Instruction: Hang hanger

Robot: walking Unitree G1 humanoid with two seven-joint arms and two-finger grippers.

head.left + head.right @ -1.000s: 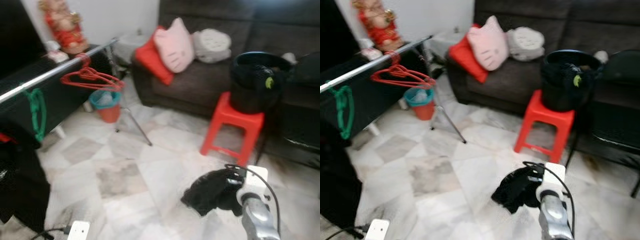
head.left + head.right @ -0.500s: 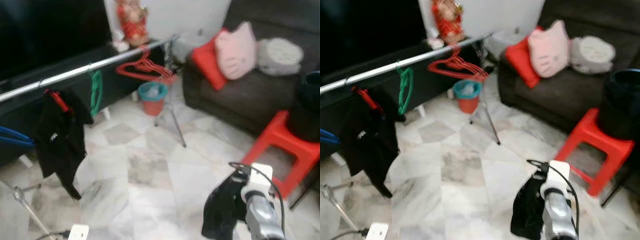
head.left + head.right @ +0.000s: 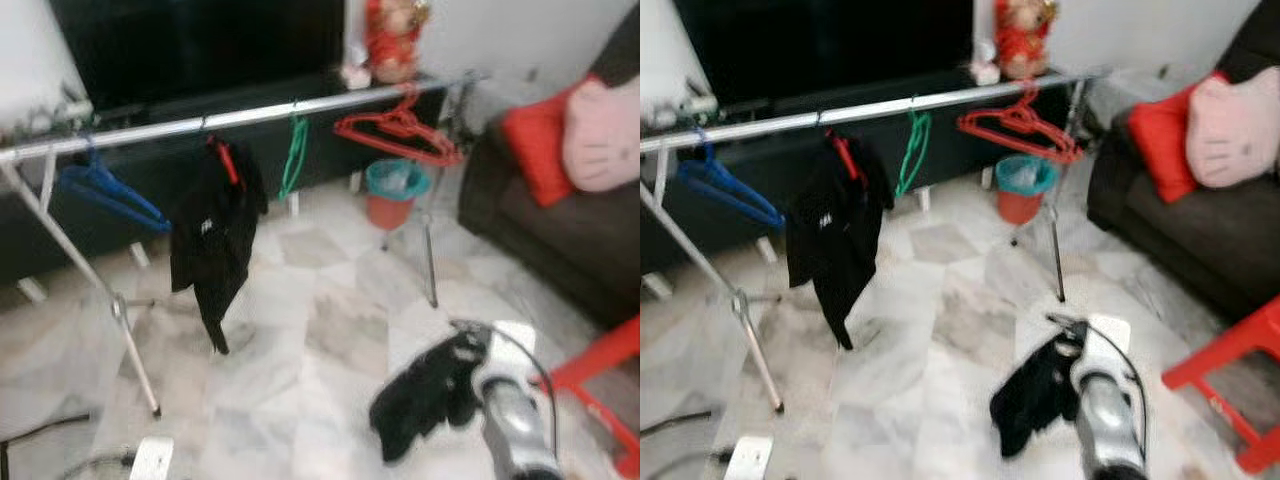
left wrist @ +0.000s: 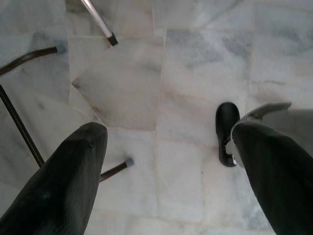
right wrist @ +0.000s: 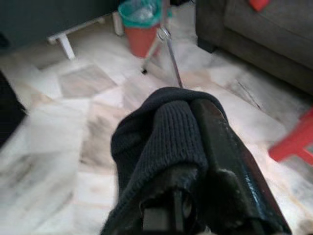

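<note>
A silver clothes rail runs across the back. On it hang a blue hanger, a black garment on a red hanger, a green hanger and several bare red hangers. My right gripper is low in front of me, well short of the rail, shut on a black knitted cloth that drapes over its fingers. Whether a hanger is inside the cloth cannot be told. My left gripper hangs open over the marble floor, holding nothing.
A teal-and-red bin stands under the rail's right end, beside a rack leg. A dark sofa with a red cushion and a red stool lie to the right. Another rack leg slants down at the left.
The camera has swung left: the rail now spans the view, and the sofa and stool have slid to the right edge. The black cloth stays in my right gripper.
</note>
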